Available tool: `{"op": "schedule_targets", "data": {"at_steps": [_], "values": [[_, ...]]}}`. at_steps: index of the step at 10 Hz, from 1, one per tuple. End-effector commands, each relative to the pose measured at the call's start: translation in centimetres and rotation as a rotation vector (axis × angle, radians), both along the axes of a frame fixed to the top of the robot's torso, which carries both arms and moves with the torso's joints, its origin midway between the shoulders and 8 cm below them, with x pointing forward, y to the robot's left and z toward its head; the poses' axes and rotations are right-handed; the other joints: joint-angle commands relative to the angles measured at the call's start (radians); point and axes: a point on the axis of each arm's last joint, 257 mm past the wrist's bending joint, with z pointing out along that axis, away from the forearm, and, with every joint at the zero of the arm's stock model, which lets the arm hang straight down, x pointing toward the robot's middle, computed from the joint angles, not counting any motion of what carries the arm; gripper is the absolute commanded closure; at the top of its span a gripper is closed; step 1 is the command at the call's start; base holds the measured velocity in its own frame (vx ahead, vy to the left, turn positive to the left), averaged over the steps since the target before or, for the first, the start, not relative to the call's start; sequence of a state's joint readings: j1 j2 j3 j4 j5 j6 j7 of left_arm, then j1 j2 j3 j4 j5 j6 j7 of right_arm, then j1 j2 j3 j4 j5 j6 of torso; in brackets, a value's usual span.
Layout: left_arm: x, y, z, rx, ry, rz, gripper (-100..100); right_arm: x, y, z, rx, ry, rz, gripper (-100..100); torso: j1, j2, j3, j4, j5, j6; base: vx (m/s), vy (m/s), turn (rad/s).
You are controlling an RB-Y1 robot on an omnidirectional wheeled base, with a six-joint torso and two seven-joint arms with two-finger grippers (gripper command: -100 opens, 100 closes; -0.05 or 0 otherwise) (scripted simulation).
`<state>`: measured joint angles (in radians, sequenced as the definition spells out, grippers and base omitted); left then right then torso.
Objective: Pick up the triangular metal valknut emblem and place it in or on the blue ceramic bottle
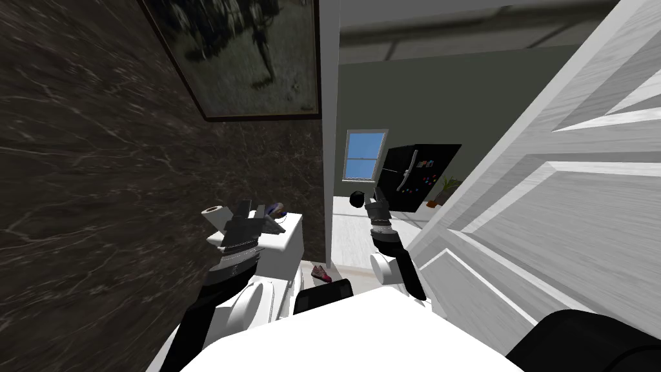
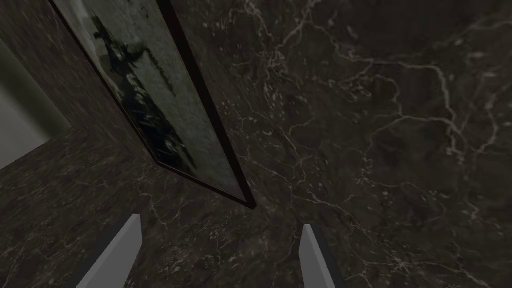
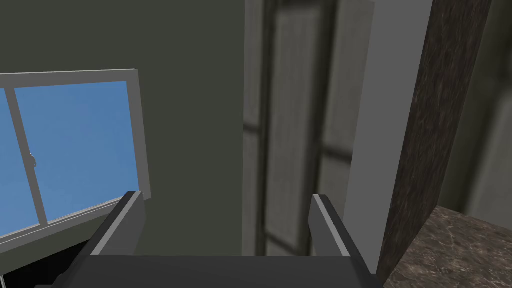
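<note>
You're pulled up close to a white tank (image 1: 287,242) that backs onto the dark marble wall (image 1: 97,161). On top of the tank there's a white paper roll (image 1: 213,212) at the wall-side end. At the other end sits a small blue thing (image 1: 277,208), which looks like your bottle. As for the emblem, you honestly can't tell where it is from here; it's too small to pick out around the tank.

Your left claw (image 2: 220,227) is up in front of the tank's top, between the roll and the blue thing from the head cam. Its blades are spread wide with nothing in them. Your right claw (image 3: 222,197) is off past the tank's open side by the doorway, also wide and empty. A little pink thing (image 1: 321,273) lies on the floor near the tank's foot.
</note>
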<state>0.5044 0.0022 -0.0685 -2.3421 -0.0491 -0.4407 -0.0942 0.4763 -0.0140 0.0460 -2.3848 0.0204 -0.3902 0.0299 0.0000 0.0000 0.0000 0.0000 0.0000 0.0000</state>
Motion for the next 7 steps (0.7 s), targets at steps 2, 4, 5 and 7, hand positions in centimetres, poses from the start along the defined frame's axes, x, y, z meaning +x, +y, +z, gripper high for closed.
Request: {"op": "schedule_targets", "data": {"at_steps": [2,4,5,7], "values": [[0.6,-1.2,-0.3,0.066,0.025,-0.027,-100,0.0,0.0,0.0,0.0,0.0,0.0,0,0.001,0.002,0.001,0.0,0.0,0.0,-0.055,0.018,0.005],[1.6,-2.4,-1.3,0.133,0.068,-0.047,-100,0.0,0.0,0.0,0.0,0.0,0.0,0,0.002,0.006,0.004,0.001,0.0,0.0,-0.14,0.021,0.015],[2.3,-3.0,-2.0,0.17,0.097,-0.055,-100,0.0,0.0,0.0,0.0,0.0,0.0,0,0.002,0.01,0.006,0.002,0.0,0.0,-0.176,0.044,0.026],[3.2,-3.5,-2.9,0.209,0.129,-0.06,-100,0.0,0.0,0.0,0.0,0.0,0.0,0,0.004,0.012,0.007,0.003,0.001,0.0,-0.164,0.043,0.003]]}}
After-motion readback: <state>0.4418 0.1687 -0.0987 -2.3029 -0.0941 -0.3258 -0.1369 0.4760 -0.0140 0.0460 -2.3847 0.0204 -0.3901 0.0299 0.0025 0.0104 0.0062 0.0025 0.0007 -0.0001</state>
